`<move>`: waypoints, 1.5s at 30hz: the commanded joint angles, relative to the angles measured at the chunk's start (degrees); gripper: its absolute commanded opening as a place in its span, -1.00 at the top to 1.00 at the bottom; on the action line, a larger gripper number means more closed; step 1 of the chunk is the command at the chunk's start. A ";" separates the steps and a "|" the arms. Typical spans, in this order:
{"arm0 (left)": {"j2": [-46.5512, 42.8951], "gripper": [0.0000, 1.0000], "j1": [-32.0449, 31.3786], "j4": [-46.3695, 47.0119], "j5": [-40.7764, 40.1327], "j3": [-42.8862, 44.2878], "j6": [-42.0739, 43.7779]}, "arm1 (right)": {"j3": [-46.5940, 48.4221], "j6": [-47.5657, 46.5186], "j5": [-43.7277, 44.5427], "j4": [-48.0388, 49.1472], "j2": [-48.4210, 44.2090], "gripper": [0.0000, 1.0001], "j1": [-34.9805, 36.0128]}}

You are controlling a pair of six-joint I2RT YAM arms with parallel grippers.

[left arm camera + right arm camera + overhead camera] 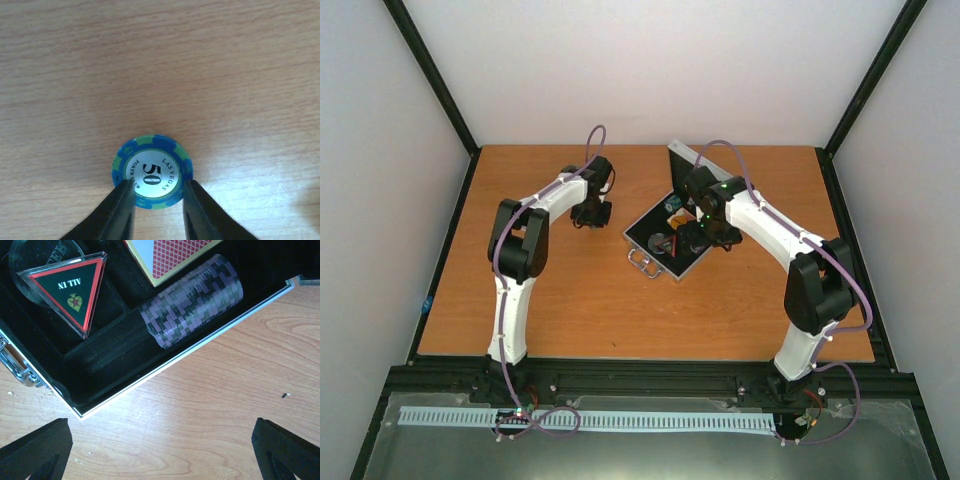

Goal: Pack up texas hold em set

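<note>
**Blue chip not yet gripped, open case to its right**

Wood-grain desk (150, 60) carries one blue-and-green chip (152, 172), lying flat and well left of the case. The left gripper (160, 182) is part open and still opening just above it, with the fingertips set narrower than the chip. The fingertips look a little nearer the camera than the chip's middle, so I judge a hard squeeze could shoot it forward. An even hold and a straight lift would suit, then a carry rightward. Its face reads "LAS VEGAS", "50" and "POKER", with a further word cut off by a finger.

The case (107, 357) lies open mid-desk. Inside, a triangle (70, 287) reads "ALL IN" over a spade mark. It rests partly on a clear disc (30, 250) whose raised letters I cannot read. A card pack (172, 255) shows a red pattern and a pale blue part beside it. A row of purple-black chips (192, 300) stands on edge in a groove, and the blue chip probably belongs at its free end.

The right gripper (160, 455) hangs wide open and empty over the desk, just beside the case's rim.
</note>
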 commanded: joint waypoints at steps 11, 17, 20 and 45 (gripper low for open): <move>0.03 -0.26 0.34 -5.37 -1.45 4.99 1.66 | 0.37 0.45 -0.63 0.61 -0.32 -1.00 -0.43; -1.14 -0.28 0.34 -6.22 -2.37 7.32 1.92 | 1.47 0.03 -0.26 0.20 0.38 -1.00 -0.48; -0.31 -0.30 0.34 -7.13 -3.27 8.63 2.30 | 1.83 -0.10 -0.49 0.24 0.89 -1.00 -0.43; 3.39 -0.33 2.45 -5.35 1.21 4.91 2.58 | 1.97 -0.37 -0.85 0.53 1.54 -1.00 -0.43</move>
